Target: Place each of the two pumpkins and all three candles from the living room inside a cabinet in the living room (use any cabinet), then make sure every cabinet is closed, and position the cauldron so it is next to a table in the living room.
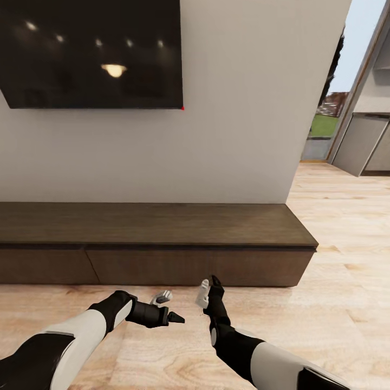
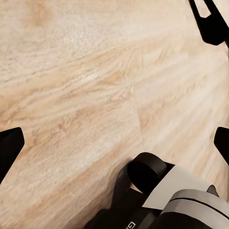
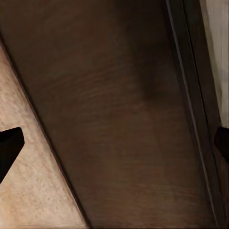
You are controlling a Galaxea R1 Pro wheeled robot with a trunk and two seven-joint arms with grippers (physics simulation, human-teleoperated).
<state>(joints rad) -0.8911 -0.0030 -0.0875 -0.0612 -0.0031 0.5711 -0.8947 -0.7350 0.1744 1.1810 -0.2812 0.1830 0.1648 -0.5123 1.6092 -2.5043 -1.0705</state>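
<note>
The long dark-brown cabinet point(image 1: 151, 225) stands against the white wall, and its wide drawer fronts point(image 1: 189, 268) sit flush and closed. My right gripper point(image 1: 210, 281) is open just above the floor, a short way in front of the right drawer front and pointing at it. The right wrist view shows that brown front point(image 3: 124, 119) close up between the spread fingertips point(image 3: 9, 145). My left gripper point(image 1: 172, 307) is open and empty, low over the floor and pointing toward the right arm point(image 2: 167, 200). The pumpkins, candles, cauldron and table are out of view.
A black wall-mounted TV point(image 1: 92, 54) hangs above the cabinet. Pale wood floor point(image 1: 336, 303) runs in front of it and past its right end. Further right are a glass door point(image 1: 325, 124) and grey kitchen units point(image 1: 368, 141).
</note>
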